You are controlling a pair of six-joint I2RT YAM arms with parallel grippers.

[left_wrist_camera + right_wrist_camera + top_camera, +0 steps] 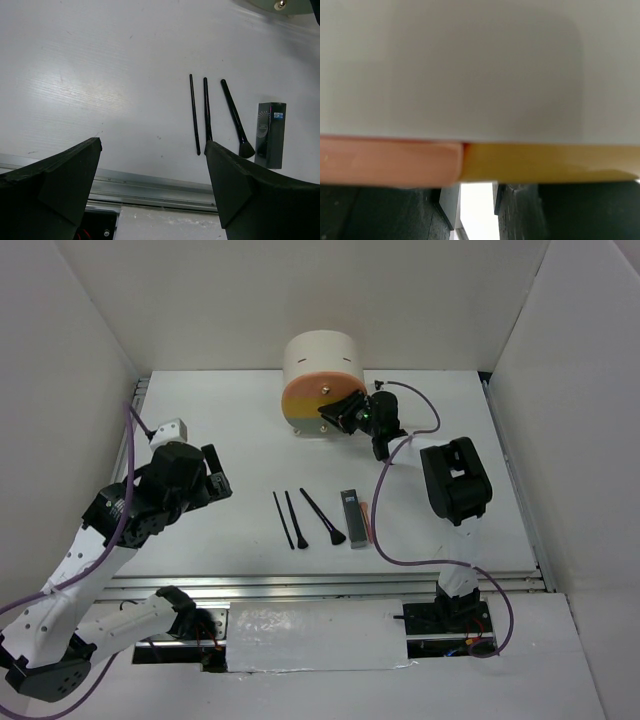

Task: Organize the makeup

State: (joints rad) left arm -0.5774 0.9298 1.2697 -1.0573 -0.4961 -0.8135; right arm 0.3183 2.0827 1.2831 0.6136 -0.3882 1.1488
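Observation:
The makeup lies in a row on the white table. There are two thin black sticks, a black flared-head brush and a dark grey box. A salmon-pink stick peeks out beside the box; the teal stick is out of view. The left wrist view shows the sticks, brush and box. My left gripper is open and empty, left of the row. My right gripper is close against the organizer's drawer fronts, jaws narrowly apart, most likely with something between them.
The cream cylindrical organizer stands at the back centre. Its orange front and yellow front form a band across the right wrist view; a green front with a knob shows in the left wrist view. A purple cable loops beside the box. White walls enclose the table.

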